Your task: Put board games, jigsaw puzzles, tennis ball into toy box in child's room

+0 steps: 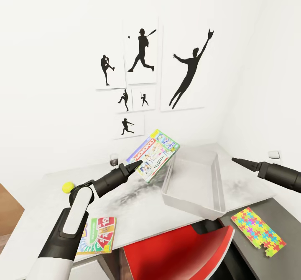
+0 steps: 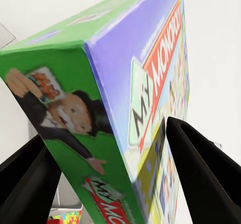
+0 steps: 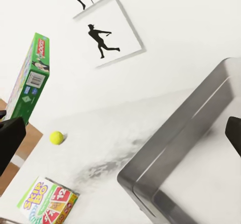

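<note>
My left gripper [image 1: 134,165] is shut on a white-green Monopoly board game [image 1: 154,154], held tilted in the air just left of the toy box [image 1: 196,186]. In the left wrist view the board game [image 2: 125,108] sits between the two black fingers [image 2: 201,179]. The light grey toy box rests on the table [image 1: 46,213] and looks empty. A tennis ball [image 1: 67,186] lies at the left, and a yellow-green and red Skip-Bo board game [image 1: 97,235] lies near the front edge. One jigsaw puzzle [image 1: 258,231] lies on the dark section. My right gripper [image 1: 236,160] hovers open right of the toy box.
A red chair [image 1: 179,250] stands in front of the desk under the toy box. A small glass [image 1: 113,158] stands by the wall, and a small white object [image 1: 274,154] sits at the far right. Sports-silhouette pictures [image 1: 142,54] hang above.
</note>
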Controlling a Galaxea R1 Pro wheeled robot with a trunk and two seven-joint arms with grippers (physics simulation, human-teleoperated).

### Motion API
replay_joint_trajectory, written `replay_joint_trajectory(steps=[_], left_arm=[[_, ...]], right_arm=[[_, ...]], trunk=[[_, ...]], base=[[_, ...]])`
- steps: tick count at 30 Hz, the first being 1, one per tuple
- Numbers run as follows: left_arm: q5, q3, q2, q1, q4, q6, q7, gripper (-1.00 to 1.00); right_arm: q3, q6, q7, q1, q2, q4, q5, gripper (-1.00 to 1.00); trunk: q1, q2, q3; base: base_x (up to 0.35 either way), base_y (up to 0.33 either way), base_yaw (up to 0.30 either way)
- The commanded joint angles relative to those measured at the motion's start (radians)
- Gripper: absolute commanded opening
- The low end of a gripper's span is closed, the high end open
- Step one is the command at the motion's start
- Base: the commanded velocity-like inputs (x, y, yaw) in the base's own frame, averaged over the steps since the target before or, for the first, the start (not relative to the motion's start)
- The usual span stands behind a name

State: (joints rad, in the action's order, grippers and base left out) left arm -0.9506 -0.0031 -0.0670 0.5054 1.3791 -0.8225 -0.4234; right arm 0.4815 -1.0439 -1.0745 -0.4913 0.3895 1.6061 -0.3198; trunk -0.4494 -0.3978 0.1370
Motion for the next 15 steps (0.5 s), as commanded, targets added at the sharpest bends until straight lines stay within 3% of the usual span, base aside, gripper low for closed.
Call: replay_joint_trajectory(steps=[1, 15], left_arm=[[-0.002, 0.001, -0.001, 0.001, 0.000, -0.006, -0.001, -1.00], [0.005, -0.010, -0.001, 0.004, 0.002, -0.007, -0.001, -1.00]], right_arm=[[0.001, -0.003, -0.006, -0.001, 0.000, 0.000, 0.003, 1.00], [-0.001, -0.003, -0.008, -0.001, 0.001, 0.000, 0.002, 1.00]], trunk=[[-0.001, -0.002, 0.002], [-0.001, -0.002, 0.002]], base=[[0.000, 0.000, 0.000], [0.000, 0.000, 0.000]])
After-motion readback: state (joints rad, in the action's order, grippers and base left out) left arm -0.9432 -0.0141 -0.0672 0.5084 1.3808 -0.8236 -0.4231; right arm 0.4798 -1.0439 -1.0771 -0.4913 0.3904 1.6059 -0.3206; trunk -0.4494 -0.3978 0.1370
